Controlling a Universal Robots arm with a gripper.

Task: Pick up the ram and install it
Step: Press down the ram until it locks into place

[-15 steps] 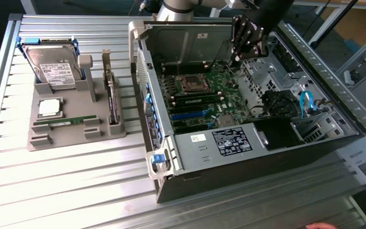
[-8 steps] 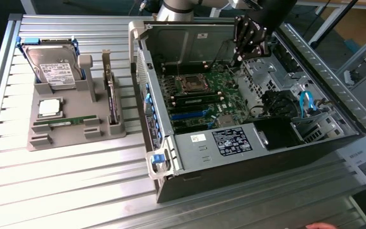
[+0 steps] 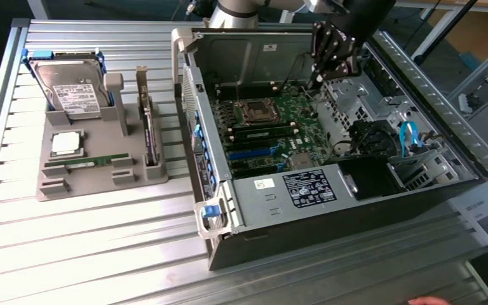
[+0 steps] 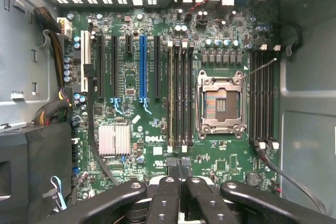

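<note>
At the upper right of the exterior view, above the open computer case [image 3: 253,213], the gripper [image 3: 316,77] hung pinched shut on nothing, while the ram [image 3: 87,163] rested slotted in the grey holder [image 3: 96,183] at middle left, apparently kept graspable.

A: Arm [image 3: 237,10] is cut off at the exterior view's top edge. Gripper [image 4: 178,170] body runs off the wrist view's edge.
B: Ram [image 3: 87,162]?
A: Lower edge is sunk in the holder [image 3: 91,183] slot. Hard drive [image 3: 73,89] label is too small to read.
B: Bottom edge?
A: A person's hand [image 3: 424,300], mostly cropped.
</note>
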